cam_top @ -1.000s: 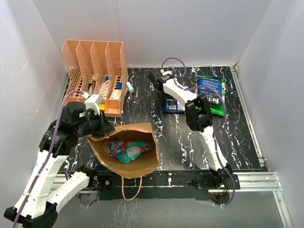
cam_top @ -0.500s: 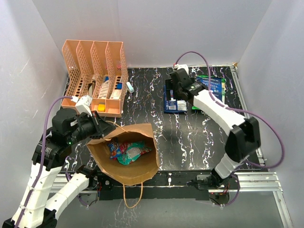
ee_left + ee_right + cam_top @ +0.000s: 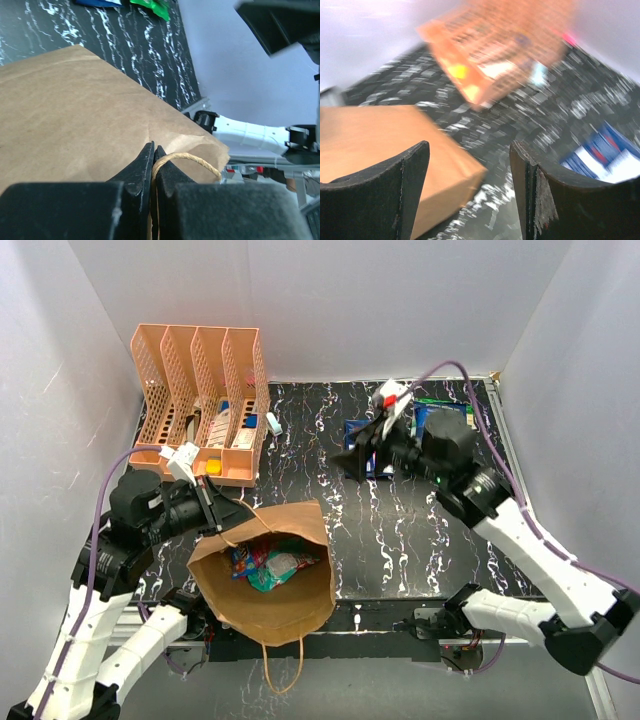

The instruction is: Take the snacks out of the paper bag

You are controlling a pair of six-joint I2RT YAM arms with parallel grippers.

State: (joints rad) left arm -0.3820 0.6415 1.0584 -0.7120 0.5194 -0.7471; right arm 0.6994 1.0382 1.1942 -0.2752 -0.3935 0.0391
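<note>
The left gripper is pinched tight on a handle of the bag, the twisted cord coming out from between its fingers. The bag stands with its mouth open at the near left of the table, with a few snacks inside. The right gripper hangs in the air with its fingers wide apart and nothing between them, near a blue packet that lies out on the far right of the table beside a green packet, well apart from the orange organizer
</note>
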